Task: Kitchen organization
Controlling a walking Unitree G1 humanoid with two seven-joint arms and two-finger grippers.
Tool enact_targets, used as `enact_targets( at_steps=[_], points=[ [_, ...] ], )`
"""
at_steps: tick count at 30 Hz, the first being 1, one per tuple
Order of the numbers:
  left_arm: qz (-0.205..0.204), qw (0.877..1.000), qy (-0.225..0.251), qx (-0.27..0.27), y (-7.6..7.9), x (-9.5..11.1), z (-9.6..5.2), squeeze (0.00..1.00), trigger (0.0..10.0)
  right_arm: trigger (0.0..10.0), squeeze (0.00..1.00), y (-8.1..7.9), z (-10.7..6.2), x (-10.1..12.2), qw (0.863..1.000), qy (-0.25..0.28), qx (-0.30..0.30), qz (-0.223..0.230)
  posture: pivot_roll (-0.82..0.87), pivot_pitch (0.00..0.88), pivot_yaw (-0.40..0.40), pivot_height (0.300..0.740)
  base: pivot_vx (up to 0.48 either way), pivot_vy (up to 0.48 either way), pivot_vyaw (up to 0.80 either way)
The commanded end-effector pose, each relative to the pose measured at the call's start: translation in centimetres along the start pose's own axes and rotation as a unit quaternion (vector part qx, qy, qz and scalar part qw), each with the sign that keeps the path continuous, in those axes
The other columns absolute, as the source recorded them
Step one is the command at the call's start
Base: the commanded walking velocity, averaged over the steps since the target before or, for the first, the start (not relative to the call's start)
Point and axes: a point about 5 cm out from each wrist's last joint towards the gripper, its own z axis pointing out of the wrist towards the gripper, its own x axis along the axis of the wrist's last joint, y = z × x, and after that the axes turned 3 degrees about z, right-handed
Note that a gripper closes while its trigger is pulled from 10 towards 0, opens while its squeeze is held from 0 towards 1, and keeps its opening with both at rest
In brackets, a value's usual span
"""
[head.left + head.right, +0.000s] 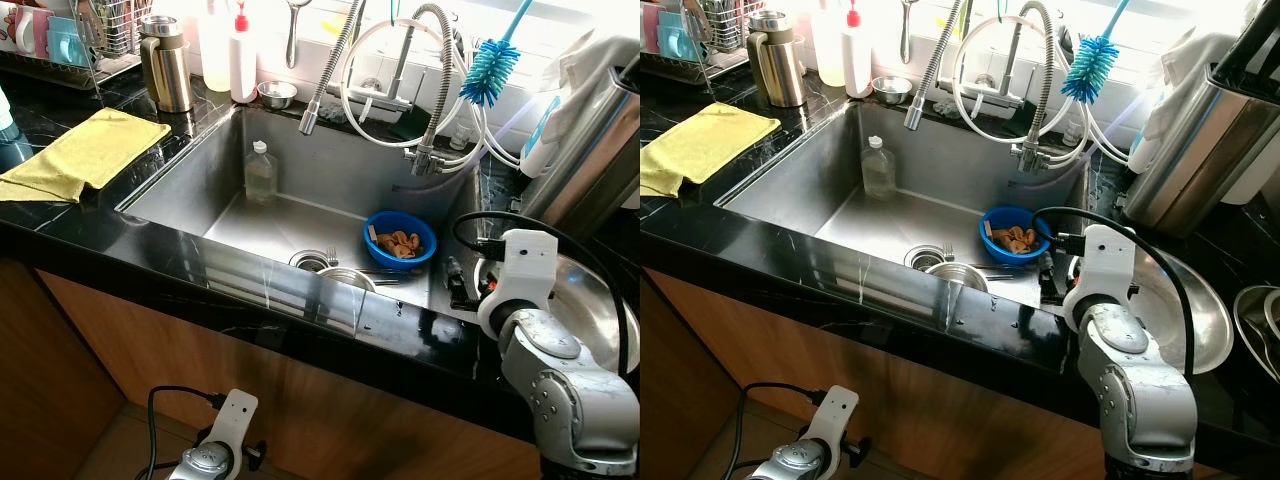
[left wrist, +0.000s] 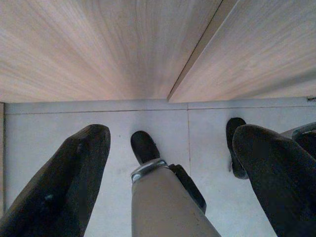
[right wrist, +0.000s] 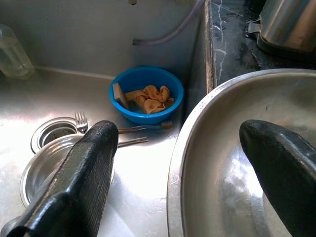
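Steel sink (image 1: 190, 190) fills the frame's middle, set into the black desk (image 1: 90, 245). At its lower right sits a blue bowl (image 1: 400, 238) of orange cloth; a fork (image 3: 81, 120) lies by the drain. The right gripper (image 3: 185, 177) hovers with fingers spread wide, straddling the rim of a steel basin (image 3: 217, 148), gripping nothing. The left gripper (image 2: 173, 177) hangs by the cabinet, fingers wide apart, empty.
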Motion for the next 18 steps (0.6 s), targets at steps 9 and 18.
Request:
enact_targets(
  at_steps=[9,18],
  points=[
    [-0.015,1.0,0.003,0.003,-0.05,0.37,0.06,0.0,10.0,0.0,0.0,0.36,0.17,-0.46,1.0,-0.011,-0.004,0.005,0.1,0.062,-0.161,0.74,0.0,0.0,0.0],
    [-0.016,1.0,0.006,0.003,-0.14,0.47,0.07,0.0,10.0,0.0,0.0,0.39,0.28,-0.37,1.0,-0.009,-0.005,0.008,0.11,0.063,-0.16,0.74,0.0,0.0,0.0]
  ],
)
